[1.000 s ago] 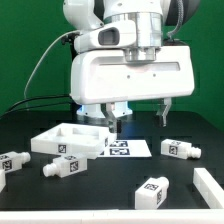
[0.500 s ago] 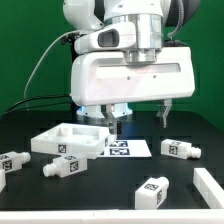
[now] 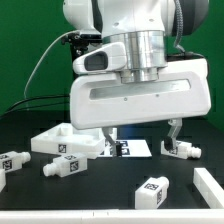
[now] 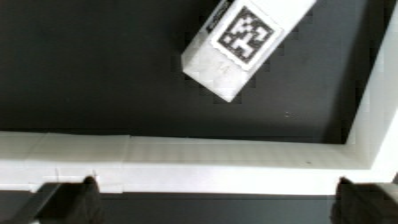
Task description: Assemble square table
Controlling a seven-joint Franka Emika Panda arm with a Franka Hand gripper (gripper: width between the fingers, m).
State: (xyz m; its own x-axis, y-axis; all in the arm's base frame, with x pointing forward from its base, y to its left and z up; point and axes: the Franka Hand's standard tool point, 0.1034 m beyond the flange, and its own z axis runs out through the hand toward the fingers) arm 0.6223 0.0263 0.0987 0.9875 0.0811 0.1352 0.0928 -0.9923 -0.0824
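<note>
White arm (image 3: 128, 25) bent low, pincer (image 3: 140, 140) pointing downward, fingers (image 4: 64, 200) spread wide, seemingly empty

On the black table top (image 3: 100, 185), the white plastic square slab with raised rim (image 3: 62, 140) lies toward the exterior view's left. The marker board (image 3: 132, 149) lies just beside it on the right. A short white tagged leg (image 3: 181, 150) lies right of that board. A second leg (image 3: 12, 162) and a third leg (image 3: 64, 167) lie in front of the slab. A fourth leg (image 3: 153, 191) lies nearer the front, right of centre. The white two-finger gripper (image 3: 141, 139) hangs near the fourth leg.
</note>
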